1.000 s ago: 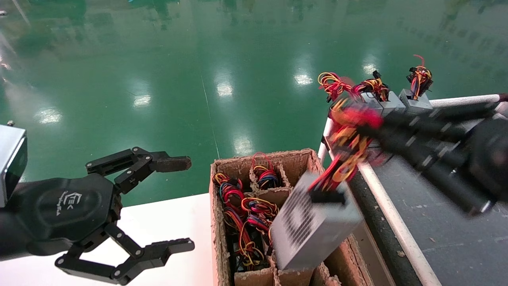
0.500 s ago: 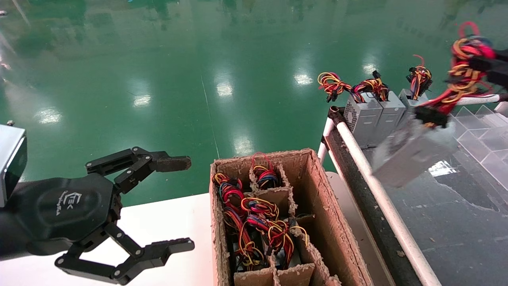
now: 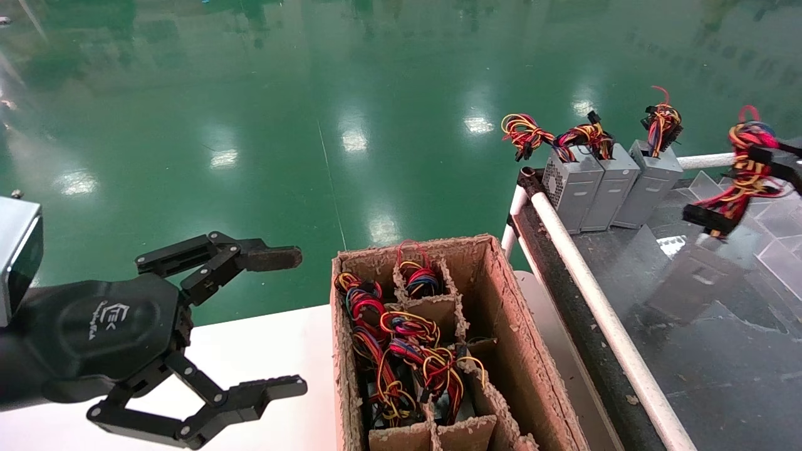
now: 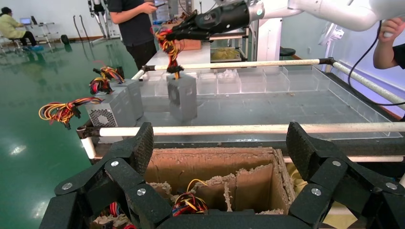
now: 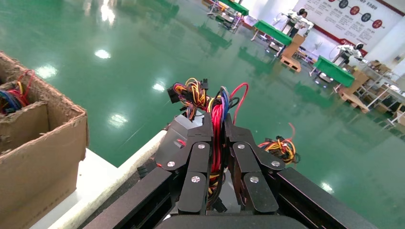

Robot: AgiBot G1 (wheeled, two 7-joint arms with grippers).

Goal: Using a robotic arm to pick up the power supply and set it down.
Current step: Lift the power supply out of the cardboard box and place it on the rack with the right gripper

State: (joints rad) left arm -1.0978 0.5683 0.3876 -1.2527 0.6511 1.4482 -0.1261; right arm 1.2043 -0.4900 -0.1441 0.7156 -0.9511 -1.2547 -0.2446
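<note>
My right gripper (image 3: 774, 160) enters at the far right edge of the head view, shut on the red-yellow-black wire bundle (image 5: 217, 119) of a grey power supply (image 3: 695, 282). The box hangs from its wires just over the dark table surface (image 3: 689, 388), blurred by motion. In the left wrist view it (image 4: 182, 95) dangles under the right gripper (image 4: 184, 33), beside the standing units. Far from it, my left gripper (image 3: 296, 321) stays open and empty over the white table, left of the cardboard box.
Three like power supplies (image 3: 604, 188) stand in a row at the dark table's far corner. A white rail (image 3: 595, 300) edges that table. The divided cardboard box (image 3: 495, 294) holds several more wire bundles. Clear plastic trays (image 3: 777, 219) lie at the right.
The right gripper carried the power supply from above the cardboard box rightward over the rail, then lowered it toward the dark table. The left arm has not moved.
</note>
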